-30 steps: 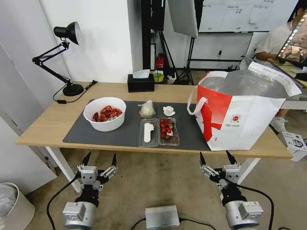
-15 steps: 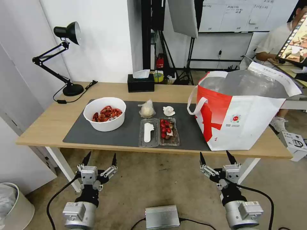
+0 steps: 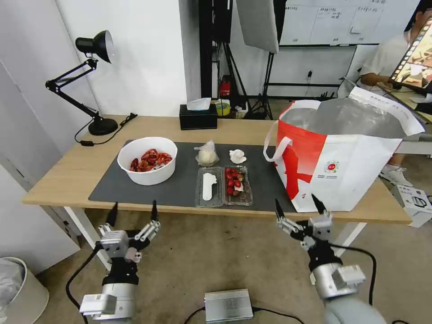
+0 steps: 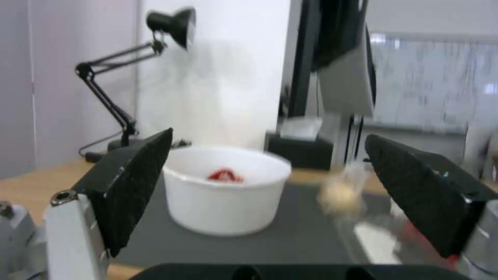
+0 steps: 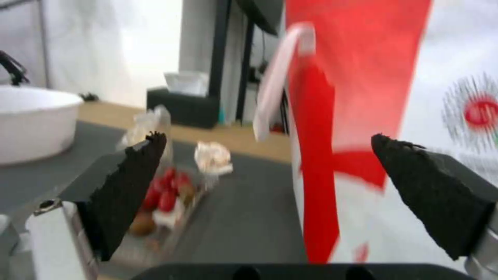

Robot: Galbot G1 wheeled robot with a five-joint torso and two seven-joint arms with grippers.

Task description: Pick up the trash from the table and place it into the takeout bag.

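The trash lies on the table's [image 3: 67, 173] dark mat: a white bowl of red shells [image 3: 147, 160] [image 4: 224, 188], a knotted clear bag [image 3: 206, 154] [image 4: 340, 196], a crumpled tissue [image 3: 237, 156] [image 5: 214, 155] and a clear clamshell tray with red bits [image 3: 223, 185] [image 5: 166, 200]. The takeout bag [image 3: 342, 155] [image 5: 363, 116] stands open at the table's right end. My left gripper [image 3: 132, 211] [image 4: 270, 194] is open above table height at the front edge, in front of the bowl. My right gripper [image 3: 299, 204] [image 5: 270, 202] is open at the front edge, before the bag's left corner.
A black tissue box [image 3: 198, 117] and a black desk lamp [image 3: 90, 81] stand at the back of the table. A white bin [image 3: 18, 288] sits on the floor at left, a grey box [image 3: 228, 305] on the floor between my arms.
Both grippers have risen further above table height in front of the table, still open. The things on the table have not moved.
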